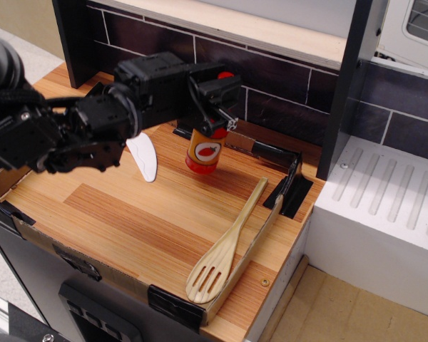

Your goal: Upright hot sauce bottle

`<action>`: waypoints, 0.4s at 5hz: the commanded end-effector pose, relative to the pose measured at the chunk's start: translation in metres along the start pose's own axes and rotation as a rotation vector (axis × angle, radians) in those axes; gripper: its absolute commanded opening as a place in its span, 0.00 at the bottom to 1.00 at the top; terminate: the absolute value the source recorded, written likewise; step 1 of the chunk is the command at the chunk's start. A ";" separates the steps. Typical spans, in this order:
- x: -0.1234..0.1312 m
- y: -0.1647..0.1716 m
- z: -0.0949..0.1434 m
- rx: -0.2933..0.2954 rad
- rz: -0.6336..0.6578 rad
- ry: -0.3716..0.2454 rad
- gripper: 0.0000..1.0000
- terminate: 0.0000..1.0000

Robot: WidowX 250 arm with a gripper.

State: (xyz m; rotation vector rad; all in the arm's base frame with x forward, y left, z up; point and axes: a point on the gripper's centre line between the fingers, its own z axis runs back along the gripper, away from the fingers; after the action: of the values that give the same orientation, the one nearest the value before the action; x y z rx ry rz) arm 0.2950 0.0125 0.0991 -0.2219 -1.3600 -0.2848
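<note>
The hot sauce bottle [205, 150] is red with an orange-yellow label showing a white oval and red chili. It stands nearly upright with its base at or just above the wooden board [128, 214], toward the back middle. My black gripper [215, 120] comes in from the left and is shut on the bottle's upper part, hiding its neck; a bit of red shows above the fingers.
A white toy knife blade [144, 157] lies left of the bottle, its handle hidden by my arm. A wooden slotted spatula [225, 253] lies at the right front. Cardboard walls [28, 228] rim the board. A dark tiled wall [278, 85] stands behind, a white drainer [385, 206] at the right.
</note>
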 end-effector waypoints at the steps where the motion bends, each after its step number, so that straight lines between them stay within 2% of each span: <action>1: -0.010 0.005 0.007 0.066 0.062 -0.057 0.00 0.00; 2: -0.017 0.004 0.006 0.063 0.064 -0.073 0.00 0.00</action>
State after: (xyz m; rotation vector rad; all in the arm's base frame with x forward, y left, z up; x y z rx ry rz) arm 0.2924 0.0169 0.0836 -0.2391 -1.4175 -0.1644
